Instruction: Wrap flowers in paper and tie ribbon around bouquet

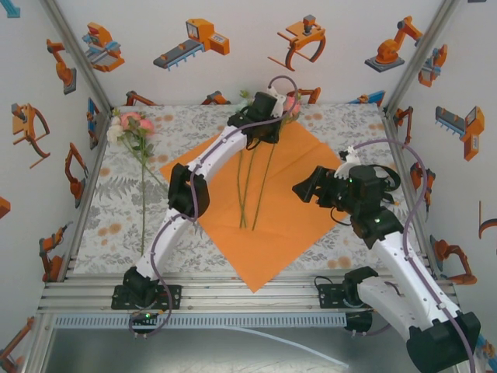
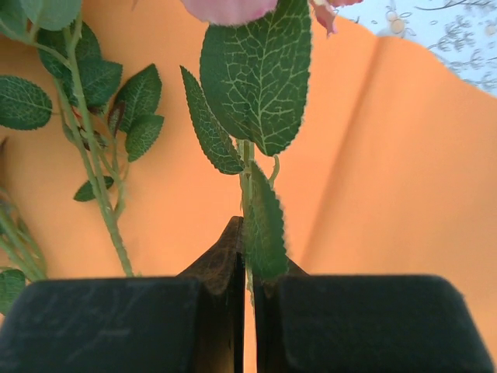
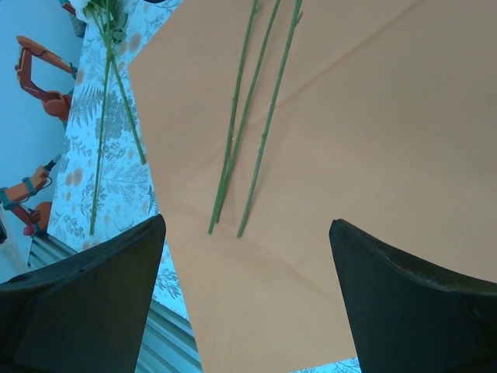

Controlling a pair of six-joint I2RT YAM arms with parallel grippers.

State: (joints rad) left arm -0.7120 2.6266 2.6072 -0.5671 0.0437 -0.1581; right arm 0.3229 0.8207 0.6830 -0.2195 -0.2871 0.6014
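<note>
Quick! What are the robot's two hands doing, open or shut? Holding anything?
Left gripper: closed on a flower stem.
Right gripper: open, holding nothing, over the orange paper.

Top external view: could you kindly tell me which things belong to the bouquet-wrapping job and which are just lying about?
Job:
paper
flowers on the paper, one stem shut in the left pincer
second flower bunch beside the paper, likely to be added

Lying about:
floral tablecloth
robot stickers on the walls
</note>
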